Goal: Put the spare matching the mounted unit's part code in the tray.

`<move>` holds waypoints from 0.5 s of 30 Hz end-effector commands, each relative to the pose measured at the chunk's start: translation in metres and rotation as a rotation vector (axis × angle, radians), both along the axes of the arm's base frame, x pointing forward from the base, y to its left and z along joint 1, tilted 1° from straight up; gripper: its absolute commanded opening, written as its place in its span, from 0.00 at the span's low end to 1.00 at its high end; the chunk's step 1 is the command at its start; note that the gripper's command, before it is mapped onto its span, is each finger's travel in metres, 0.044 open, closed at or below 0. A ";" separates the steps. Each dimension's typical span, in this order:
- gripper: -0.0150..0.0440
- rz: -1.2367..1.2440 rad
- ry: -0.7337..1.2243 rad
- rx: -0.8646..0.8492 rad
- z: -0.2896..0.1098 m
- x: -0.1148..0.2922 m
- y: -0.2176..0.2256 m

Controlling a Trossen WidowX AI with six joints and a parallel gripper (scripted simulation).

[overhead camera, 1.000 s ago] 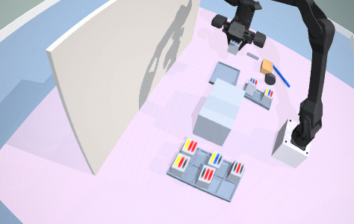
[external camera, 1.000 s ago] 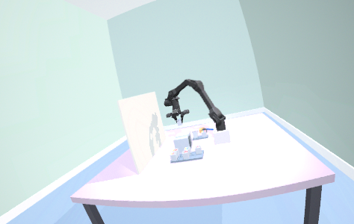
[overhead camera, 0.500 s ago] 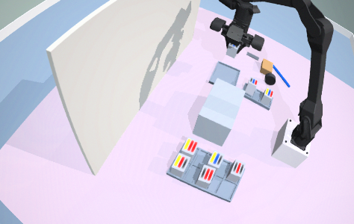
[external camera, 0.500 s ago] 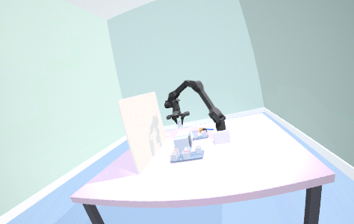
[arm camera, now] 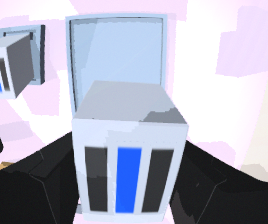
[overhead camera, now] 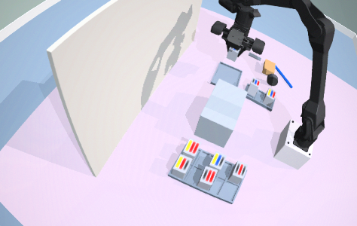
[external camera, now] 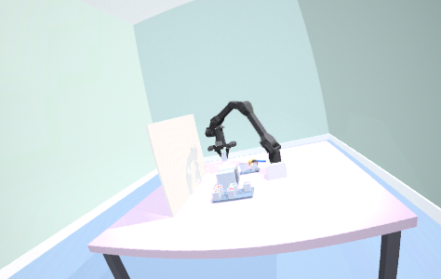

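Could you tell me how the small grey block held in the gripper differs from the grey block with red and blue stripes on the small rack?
The held grey block shows dark, blue, dark stripes; the rack block shows red and blue ones. The held block is clamped in the gripper above the table, beside the flat blue tray; the rack block sits on its small grey rack. Both are small grey cubes with striped labels.

Pale grey spare (arm camera: 126, 156), black-blue-black stripes.

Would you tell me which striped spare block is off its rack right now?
The dark-blue-dark striped block, clamped in the claw above the tray; all others sit in racks.
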State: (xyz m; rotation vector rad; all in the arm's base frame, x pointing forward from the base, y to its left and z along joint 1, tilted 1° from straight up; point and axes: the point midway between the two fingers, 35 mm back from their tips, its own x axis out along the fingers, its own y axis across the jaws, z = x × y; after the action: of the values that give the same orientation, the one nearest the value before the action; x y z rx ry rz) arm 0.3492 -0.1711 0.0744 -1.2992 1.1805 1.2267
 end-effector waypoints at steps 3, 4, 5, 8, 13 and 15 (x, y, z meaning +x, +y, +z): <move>0.25 0.003 -0.002 0.002 -0.006 0.001 0.000; 0.25 0.003 -0.002 0.002 -0.007 0.001 0.000; 0.25 0.003 -0.002 0.002 -0.008 0.001 0.000; 0.25 0.003 -0.002 0.002 -0.011 0.001 0.000; 0.25 0.003 -0.002 0.002 -0.016 0.001 0.000; 0.25 0.003 -0.002 0.002 -0.019 0.001 -0.001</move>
State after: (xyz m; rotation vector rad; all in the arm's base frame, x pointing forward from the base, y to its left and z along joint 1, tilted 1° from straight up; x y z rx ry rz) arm 0.3502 -0.1717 0.0587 -1.2992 1.1805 1.2267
